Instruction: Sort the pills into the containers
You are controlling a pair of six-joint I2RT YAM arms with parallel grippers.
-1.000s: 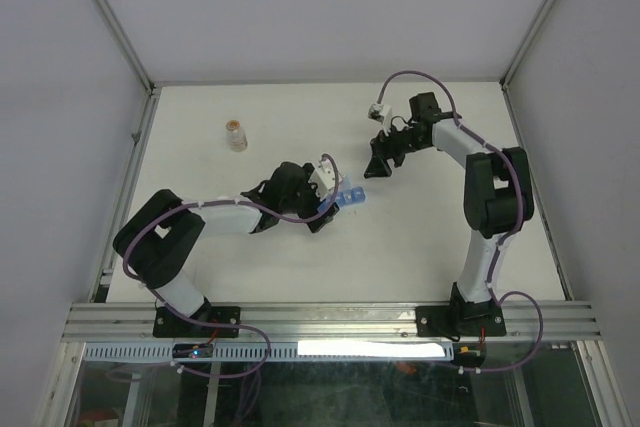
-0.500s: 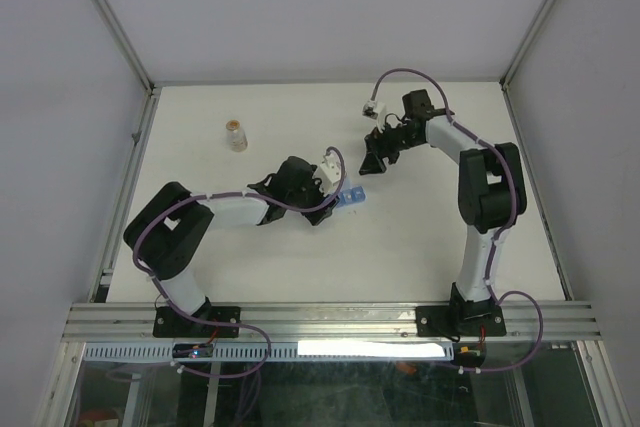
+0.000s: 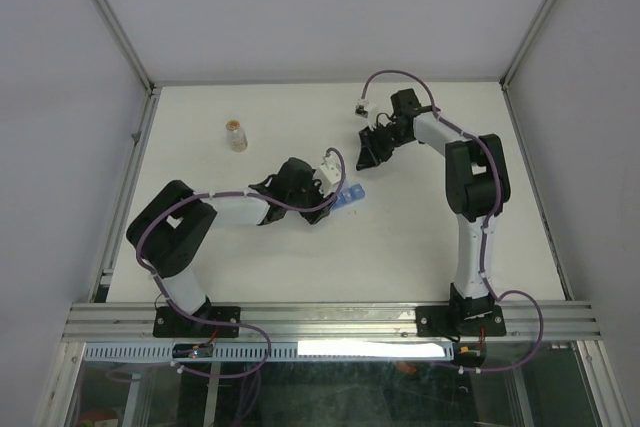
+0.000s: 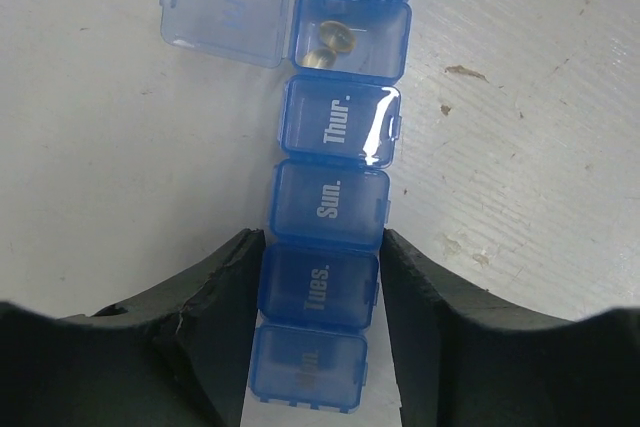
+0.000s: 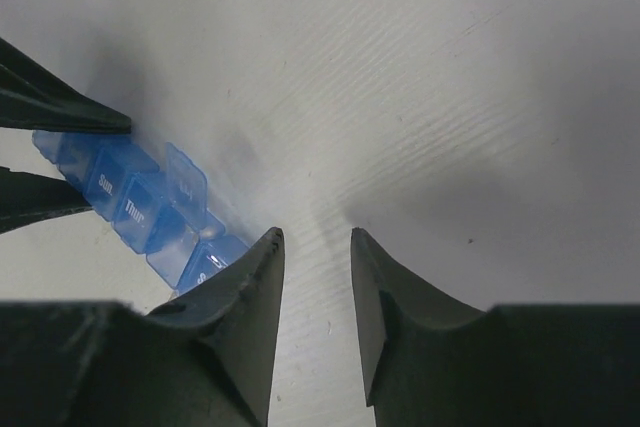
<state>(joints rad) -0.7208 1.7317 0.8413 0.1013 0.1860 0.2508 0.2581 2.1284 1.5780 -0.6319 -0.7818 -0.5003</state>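
L gripper (image 4: pixel 322 242) pinches the containers (image 4: pixel 335 122) strip across its Tues. box, one finger each side. R gripper (image 5: pixel 316 237), far-right of it, slightly ajar, nothing btwn fingers.

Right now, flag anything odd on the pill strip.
One lid stands flipped open, its compartment holding pills. The day labels run out of order: Sun. sits between Thur. and Tues.
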